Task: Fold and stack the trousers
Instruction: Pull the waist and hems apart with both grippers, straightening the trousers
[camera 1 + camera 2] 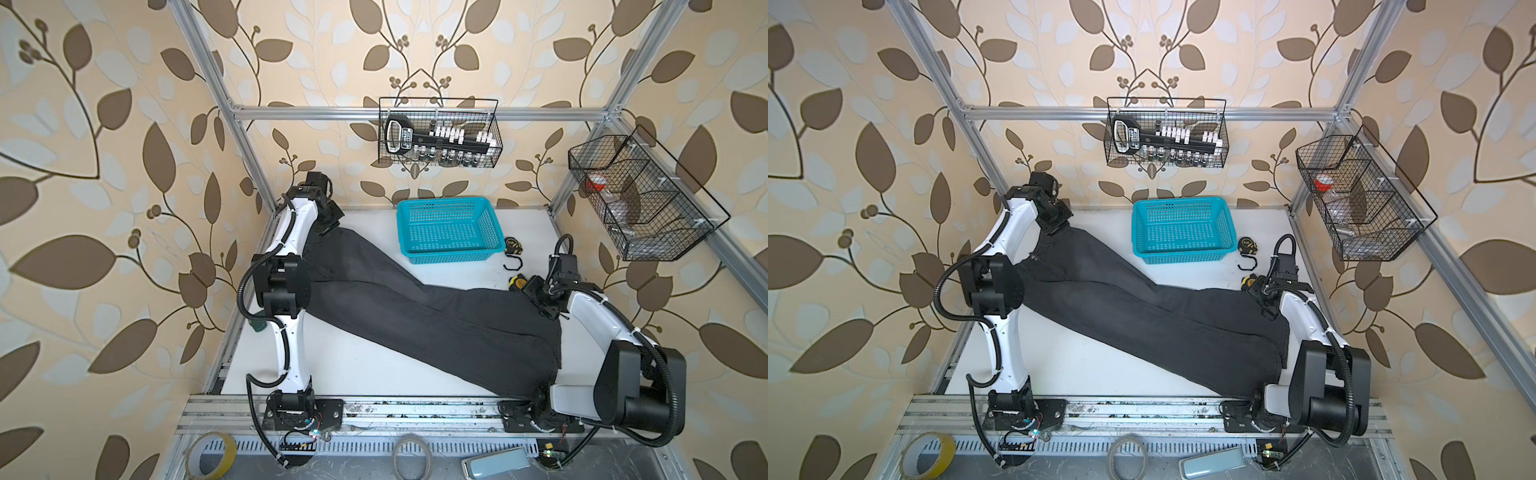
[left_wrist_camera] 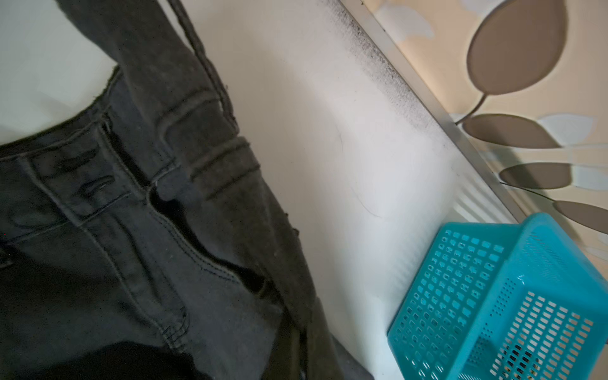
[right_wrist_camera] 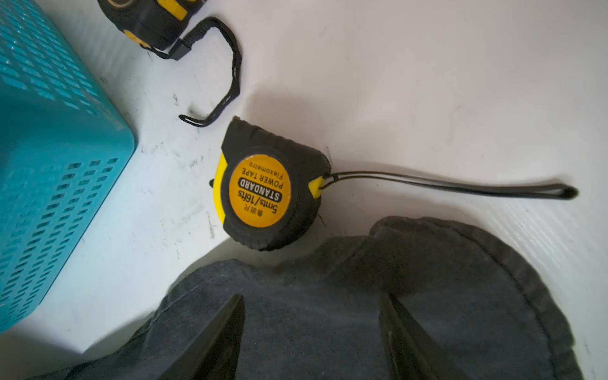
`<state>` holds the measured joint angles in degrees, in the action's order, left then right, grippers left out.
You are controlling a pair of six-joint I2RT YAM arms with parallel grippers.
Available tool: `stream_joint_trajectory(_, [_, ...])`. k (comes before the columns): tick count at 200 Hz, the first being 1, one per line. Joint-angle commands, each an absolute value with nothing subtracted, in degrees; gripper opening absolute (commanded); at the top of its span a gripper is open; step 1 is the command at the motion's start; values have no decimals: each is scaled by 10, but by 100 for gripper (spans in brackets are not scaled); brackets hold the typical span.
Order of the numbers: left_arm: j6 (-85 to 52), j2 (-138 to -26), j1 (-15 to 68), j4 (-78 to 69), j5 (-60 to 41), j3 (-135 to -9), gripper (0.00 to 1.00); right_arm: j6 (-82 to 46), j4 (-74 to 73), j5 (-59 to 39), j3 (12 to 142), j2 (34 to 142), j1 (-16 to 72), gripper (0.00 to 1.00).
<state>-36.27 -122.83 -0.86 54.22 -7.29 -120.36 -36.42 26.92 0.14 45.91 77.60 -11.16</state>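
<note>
Both top views: trousers point(image 1: 415, 316) point(image 1: 1142, 316) lie spread slantwise across the white desk point(image 1: 353, 365) point(image 1: 1079, 365), waist at far left, leg hems at near right by the right arm's base. Left gripper point(image 1: 328, 226) point(image 1: 1054, 226) sits on the far waist corner. Right gripper point(image 1: 540, 305) point(image 1: 1266, 307) is a little above the far leg end. Turquoise basket point(image 1: 449, 253) point(image 1: 1183, 253) stands at the back of the desk, just beyond the trousers and not touching them. Two tape measures point(image 1: 512, 245) point(image 1: 517, 281) lie right of the basket, the nearer one just beside the right gripper.

Left wrist view: trousers point(image 2: 131, 263) fill most of the frame, with waistband, belt loops and pocket seams visible. One strip of waistband cloth is drawn up off the desk point(image 2: 329, 131). Jaws themselves are at the bottom edge of the frame; they are pressed together, pinching the waistband. Basket point(image 2: 493, 296) is off to one side.

Right wrist view: right gripper point(image 3: 311, 297) jaws are part open, both tips above the hem cloth of the trousers point(image 3: 329, 329), nothing pinched. Yellow-black tape measure point(image 3: 263, 190) lies just beyond the hem, its strap stretched out on the desk point(image 3: 427, 98). A second tape measure point(image 3: 148, 19) and the basket point(image 3: 49, 164) are further off.
</note>
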Motion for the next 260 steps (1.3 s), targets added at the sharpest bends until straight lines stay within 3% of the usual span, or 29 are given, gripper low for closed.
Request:
stream_joint_trajectory(1, [-372, -1209, -28, 518, -74, -1193, 0, -381, 272, 11, 475, 802, -112, 65])
stream_joint_trajectory(60, [-387, -1236, -49, 505, -23, -1203, 0, -409, 269, 47, 448, 838, -129, 62])
stream_joint_trajectory(111, [-387, -1276, -54, 511, -37, -1233, 0, -405, 289, 60, 420, 840, -143, 58])
stream_joint_trajectory(160, [-375, -1291, -54, 515, -53, -1235, 0, -385, 320, 28, 443, 780, -142, 58])
stream_joint_trajectory(202, [-361, -1291, -54, 521, -45, -1223, 0, -411, 324, -4, 517, 792, -84, 60])
stream_joint_trajectory(260, [-347, -1276, -56, 519, -43, -1190, 0, -521, 259, -16, 547, 896, -13, 61])
